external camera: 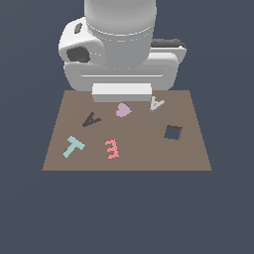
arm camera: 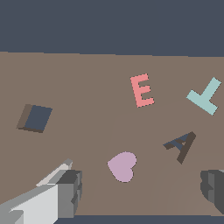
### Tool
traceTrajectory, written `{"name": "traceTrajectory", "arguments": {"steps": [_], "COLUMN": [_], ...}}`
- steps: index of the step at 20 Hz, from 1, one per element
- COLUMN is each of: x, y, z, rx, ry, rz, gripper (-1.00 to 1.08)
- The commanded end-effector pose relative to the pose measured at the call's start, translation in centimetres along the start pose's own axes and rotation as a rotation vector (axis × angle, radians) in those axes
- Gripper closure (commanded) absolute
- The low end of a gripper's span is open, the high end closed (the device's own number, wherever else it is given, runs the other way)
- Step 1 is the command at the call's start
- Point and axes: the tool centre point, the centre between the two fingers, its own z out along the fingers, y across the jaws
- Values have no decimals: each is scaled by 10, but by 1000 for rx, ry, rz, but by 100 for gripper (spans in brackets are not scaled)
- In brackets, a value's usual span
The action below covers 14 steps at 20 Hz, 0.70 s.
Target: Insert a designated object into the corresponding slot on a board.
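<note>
The pale grey-white A block (external camera: 157,104) lies flat on the brown board (external camera: 144,158) near its far edge, to the exterior view's right of my hand. In the wrist view only a pale sliver of it (arm camera: 57,171) shows behind one fingertip (arm camera: 70,192). The dark A-shaped slot (external camera: 91,119) is on the exterior view's left, and it also shows in the wrist view (arm camera: 181,145). My gripper (arm camera: 140,190) is open and empty, its fingers wide apart above the board's far edge, over a pink heart. In the exterior view the arm hides the fingers.
A pale pink heart (external camera: 123,109) (arm camera: 123,166) lies between the A block and the slot. A pink E (external camera: 112,148) and a teal T (external camera: 73,146) lie near the board's front. A dark square cutout (external camera: 172,132) is at the exterior view's right.
</note>
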Motion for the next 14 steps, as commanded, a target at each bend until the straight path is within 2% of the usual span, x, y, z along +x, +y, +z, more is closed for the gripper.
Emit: {"name": "traceTrajectory", "arguments": {"steps": [1,14], "x": [0,-17], "y": [0,-15], "z": [0,18], "rx": [0,3], "ry": [0,2], "rz": [0,95], "gripper": [-92,-92]}}
